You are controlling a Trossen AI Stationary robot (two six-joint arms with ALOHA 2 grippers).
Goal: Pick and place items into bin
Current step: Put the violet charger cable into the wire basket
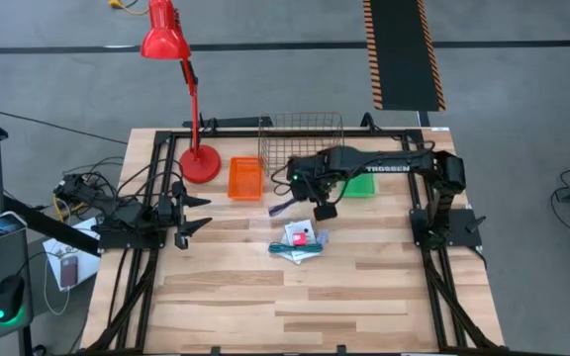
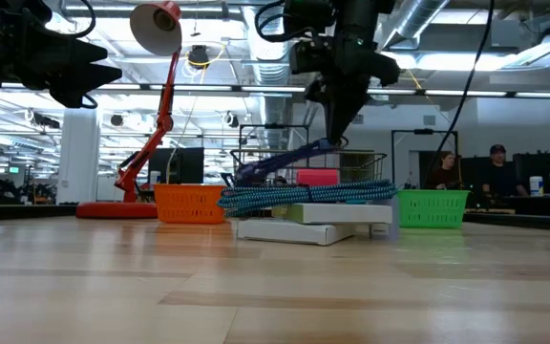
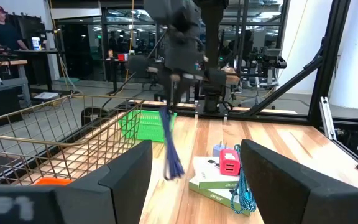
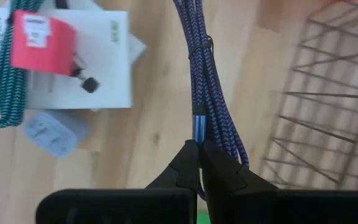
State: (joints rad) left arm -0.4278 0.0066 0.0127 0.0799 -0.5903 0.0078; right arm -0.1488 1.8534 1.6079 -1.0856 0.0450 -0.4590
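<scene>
- Right pincer (image 4: pixel 199 149) is clamped shut on a dark blue braided cable (image 4: pixel 211 93), gripping it at the blue connector end; the bundle hangs from the fingertips, clear of the bench (image 1: pixel 265 297).
- In the high view the right pincer (image 1: pixel 295 188) sits just in front of the wire basket (image 1: pixel 300 138), with the cable (image 1: pixel 283 206) trailing below it toward the pile.
- Low view: cable (image 2: pixel 285 161) dangles at a slant under the right pincer (image 2: pixel 337 134), above the pile, not touching it.
- Pile lies on the bench just beside and below the right pincer: white packets (image 4: pixel 98 68) stacked flat, red block (image 4: pixel 41 41) on top, teal braided cord (image 4: pixel 5 87) draped across them, small grey-blue plug (image 4: pixel 50 134) touching the packet's edge.
- Wire basket (image 4: pixel 328 106) is right next to the held cable, on the side away from the pile.
- Orange bin (image 1: pixel 245 178) and green bin (image 1: pixel 360 184) flank the right pincer, both near the basket.
- Left pincer (image 1: pixel 194 213) waits well apart at the bench's left edge, fingers (image 3: pixel 129 174) spread wide, holding nothing.
- Red lamp (image 1: pixel 181 89) stands to the left of the orange bin.
</scene>
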